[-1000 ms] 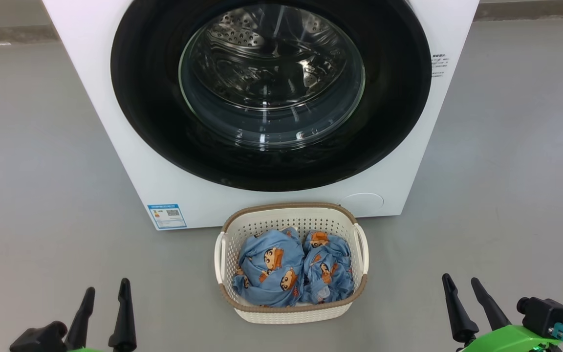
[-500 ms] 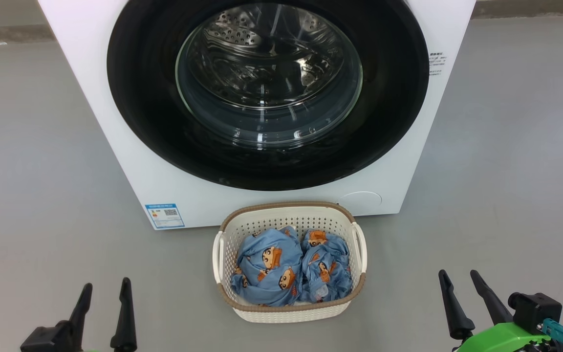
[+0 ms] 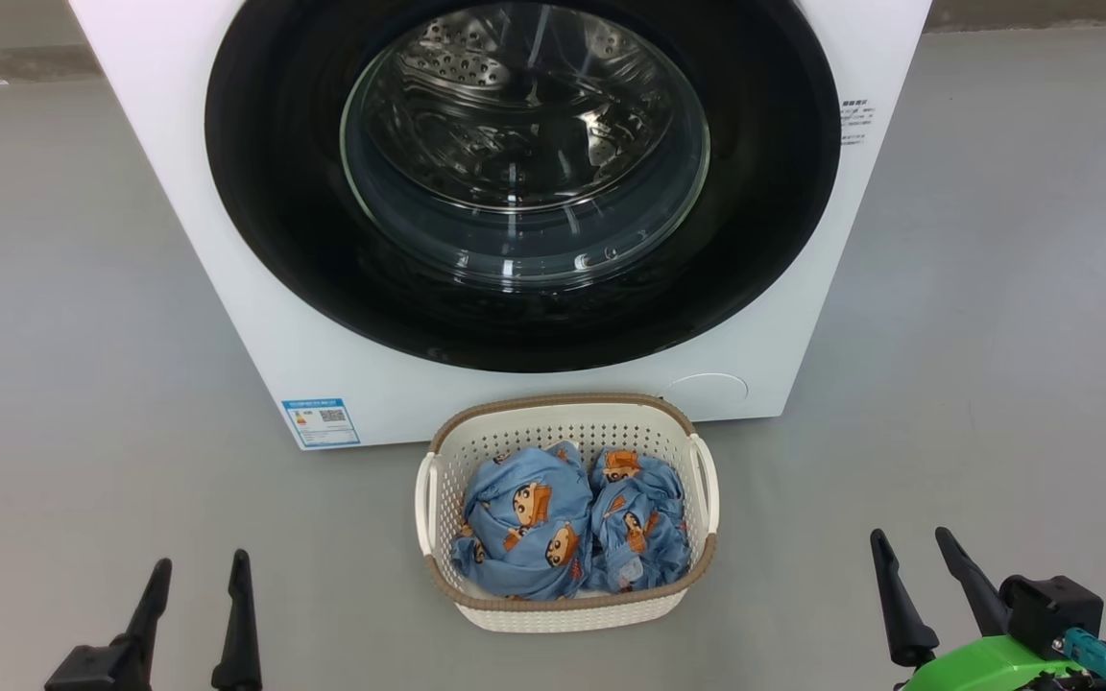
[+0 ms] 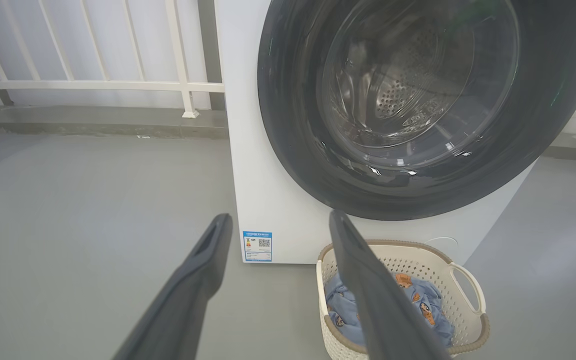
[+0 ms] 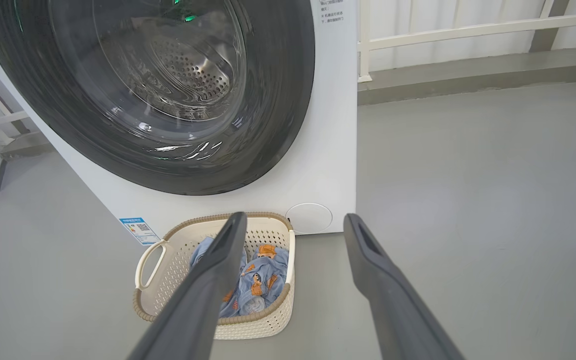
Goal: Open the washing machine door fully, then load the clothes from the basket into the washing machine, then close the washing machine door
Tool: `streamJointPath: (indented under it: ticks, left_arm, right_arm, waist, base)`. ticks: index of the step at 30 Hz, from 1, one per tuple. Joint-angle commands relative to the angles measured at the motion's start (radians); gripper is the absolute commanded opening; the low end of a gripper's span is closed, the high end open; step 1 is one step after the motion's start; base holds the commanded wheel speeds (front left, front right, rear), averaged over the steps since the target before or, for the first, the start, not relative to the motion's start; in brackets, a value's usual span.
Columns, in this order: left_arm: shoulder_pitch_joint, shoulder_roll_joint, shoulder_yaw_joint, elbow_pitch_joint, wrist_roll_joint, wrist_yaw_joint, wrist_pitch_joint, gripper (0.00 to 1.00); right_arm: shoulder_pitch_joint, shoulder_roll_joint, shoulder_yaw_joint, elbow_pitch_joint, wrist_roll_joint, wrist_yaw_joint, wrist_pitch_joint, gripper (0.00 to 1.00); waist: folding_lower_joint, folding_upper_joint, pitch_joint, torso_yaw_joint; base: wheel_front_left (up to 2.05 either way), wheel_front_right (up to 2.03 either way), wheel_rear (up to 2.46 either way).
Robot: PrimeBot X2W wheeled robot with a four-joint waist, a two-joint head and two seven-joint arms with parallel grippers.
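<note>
Both my hands hung low and empty. My left hand [image 3: 202,564] had its two fingers spread as wide as they go with nothing between them, and my right hand [image 3: 910,536] was the same. The basket [image 3: 563,401] sat on the floor [image 3: 83,336] between the two hands, a little ahead of the fingertips and well apart from either. The clothes [image 3: 524,518], two crumpled blue bundles side by side, lay inside it. Further ahead of both hands and above them stood the washing machine [image 3: 227,317], and its door [image 3: 265,192] looked shut flush against the front, so I judged that the first step was not yet begun.

What worried me was that door. Its black rim was smooth and glossy, and I could make out no handle or hinge on it (so I could not tell which hand sat nearer the opening edge). Fingers hooked on the wrong side would slide off or strain against the hinge. The basket stood just in front of the machine, under the door's lower edge. An arm reaching past it could knock it aside or tip it. A door left half open might also crowd my reach into the drum. The clothes were loose and bunched. A shallow pinch could let one slip onto the floor, or drag its neighbour out with it.
</note>
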Motion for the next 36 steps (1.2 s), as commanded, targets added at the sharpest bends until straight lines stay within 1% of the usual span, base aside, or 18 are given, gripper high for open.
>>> streamJointPath:
  ticks: [1, 14, 23, 29, 36]
  left_arm:
    - [-0.013, 0.014, 0.034, -0.016, -0.003, -0.003, -0.010, 1.00]
    - [-0.016, 0.018, 0.033, 0.007, -0.019, -0.003, -0.010, 1.00]
    - [-0.017, 0.019, 0.036, 0.012, 0.002, -0.003, -0.010, 1.00]
    - [-0.016, 0.017, 0.035, 0.016, 0.007, -0.003, -0.010, 1.00]
    - [-0.015, 0.019, 0.031, 0.016, 0.008, -0.003, -0.010, 1.00]
  right_arm:
    - [-0.021, -0.002, 0.016, -0.024, -0.011, 0.001, -0.013, 1.00]
    - [-0.020, 0.006, 0.005, -0.028, -0.018, 0.001, -0.013, 1.00]
    - [-0.018, 0.009, 0.004, -0.029, -0.019, 0.001, -0.013, 1.00]
    - [-0.016, 0.010, 0.005, -0.030, -0.019, 0.001, -0.013, 1.00]
    - [-0.014, 0.011, 0.007, -0.031, -0.019, 0.001, -0.013, 1.00]
  waist:
    - [-0.0001, 0.0000, 0.000, 0.000]
    - [-0.0001, 0.0000, -0.004, -0.007]
    - [-0.0001, 0.0000, -0.006, -0.010]
    - [-0.0001, 0.0000, -0.007, -0.011]
    - [-0.0001, 0.0000, -0.007, -0.011]
  base:
    - [0.00, 0.00, 0.00]
    - [0.00, 0.00, 0.00]
    - [0.10, 0.10, -0.19]
    - [0.59, 0.59, -1.19]
    - [1.08, 1.08, -2.17]
